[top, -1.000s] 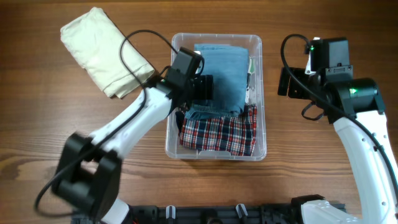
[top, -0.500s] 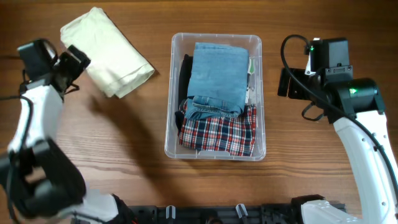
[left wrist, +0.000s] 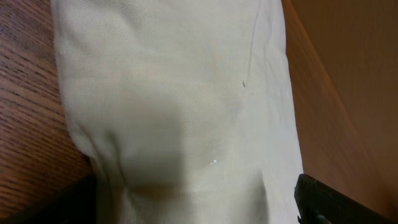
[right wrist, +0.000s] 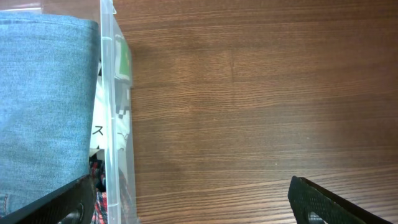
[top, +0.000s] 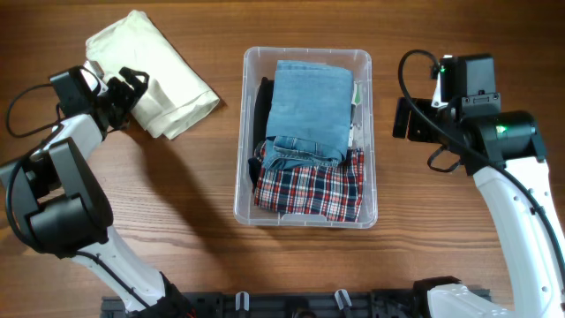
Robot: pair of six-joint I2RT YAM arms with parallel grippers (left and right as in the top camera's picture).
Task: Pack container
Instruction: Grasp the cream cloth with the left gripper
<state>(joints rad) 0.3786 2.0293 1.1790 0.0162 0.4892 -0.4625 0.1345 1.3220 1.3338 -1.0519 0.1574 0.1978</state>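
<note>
Jaws spread, the left gripper (top: 132, 93) is hovering at the cream garment (top: 172, 79), ten o'clock from the container (top: 307, 51), risking pinching one layer and unfolding it.

In the left wrist view the cream garment (left wrist: 180, 106) is spilling past the top and bottom edges, and the left gripper (left wrist: 186, 208) is showing only a dark finger corner at lower right and a murky patch at lower left. In the right wrist view the container (right wrist: 112, 93) and the jeans (right wrist: 43, 93) are running off the left edge, with the right gripper (right wrist: 193, 202) showing only as stubs at the bottom corners. From overhead, the jeans are covering most of a dark garment (top: 262, 115) and the plaid shirt's (top: 309, 190) top, and the right arm's housing (top: 468, 79) is hiding only part of its fingers.
</note>
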